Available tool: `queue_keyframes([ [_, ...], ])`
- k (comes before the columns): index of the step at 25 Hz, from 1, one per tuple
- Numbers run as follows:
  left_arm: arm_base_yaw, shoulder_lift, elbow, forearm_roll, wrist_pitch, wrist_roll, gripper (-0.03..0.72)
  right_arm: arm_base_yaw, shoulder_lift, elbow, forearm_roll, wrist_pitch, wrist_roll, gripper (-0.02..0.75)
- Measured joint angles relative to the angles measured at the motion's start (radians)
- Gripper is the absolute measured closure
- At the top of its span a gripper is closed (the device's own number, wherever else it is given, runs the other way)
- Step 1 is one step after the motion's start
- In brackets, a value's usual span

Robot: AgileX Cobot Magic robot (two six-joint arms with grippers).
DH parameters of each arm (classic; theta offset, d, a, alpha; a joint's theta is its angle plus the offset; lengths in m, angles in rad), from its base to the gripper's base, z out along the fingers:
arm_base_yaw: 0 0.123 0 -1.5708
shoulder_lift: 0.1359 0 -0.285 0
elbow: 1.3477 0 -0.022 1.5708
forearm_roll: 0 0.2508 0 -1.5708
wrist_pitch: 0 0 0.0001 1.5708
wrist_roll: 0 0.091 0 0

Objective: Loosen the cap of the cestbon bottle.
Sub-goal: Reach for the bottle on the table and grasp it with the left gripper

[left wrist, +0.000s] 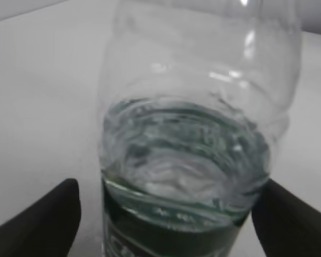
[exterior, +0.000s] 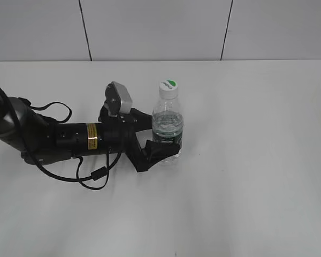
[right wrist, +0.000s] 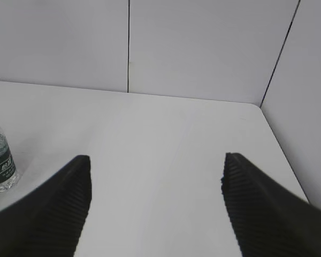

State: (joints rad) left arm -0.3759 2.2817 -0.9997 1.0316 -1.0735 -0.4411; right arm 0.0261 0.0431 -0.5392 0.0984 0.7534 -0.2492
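The left gripper (exterior: 161,145) lies low over the table (exterior: 257,160), its jaws spread to either side of the bottle (exterior: 167,124) at the green label band; in the left wrist view a dark finger shows at each lower corner with bare table between it and the bottle (left wrist: 192,160), so the jaws bracket the bottle without yet clamping it (whether a pad touches lower down, out of view, cannot be told). The bottle stands upright near the middle of the table, partly filled with water, and the cap (exterior: 169,87) sits on its neck, white with a green mark on top, seemingly fully screwed on. The right gripper (right wrist: 155,209) is wide open and holds nothing; its wrist view looks across bare table toward the wall, with the bottle (right wrist: 0,160) far off at the left edge, and the arm itself does not appear in the exterior view. Judged from this, the task is at an early stage: the bottle is about to be steadied, while clamping it, bringing the right gripper to the cap and twisting are all left to do.
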Motion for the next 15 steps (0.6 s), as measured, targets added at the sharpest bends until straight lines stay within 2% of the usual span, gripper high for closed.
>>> queue_keyframes([
  [6, -0.001, 0.000, 0.000, -0.032, -0.052, 0.000, 0.104, 0.000, 0.000, 0.000, 0.000, 0.000, 0.000, 0.155],
  [15, -0.028, 0.000, 0.000, -0.075, -0.020, 0.000, 0.106, 0.000, 0.000, 0.000, 0.000, 0.000, 0.000, 0.155],
])
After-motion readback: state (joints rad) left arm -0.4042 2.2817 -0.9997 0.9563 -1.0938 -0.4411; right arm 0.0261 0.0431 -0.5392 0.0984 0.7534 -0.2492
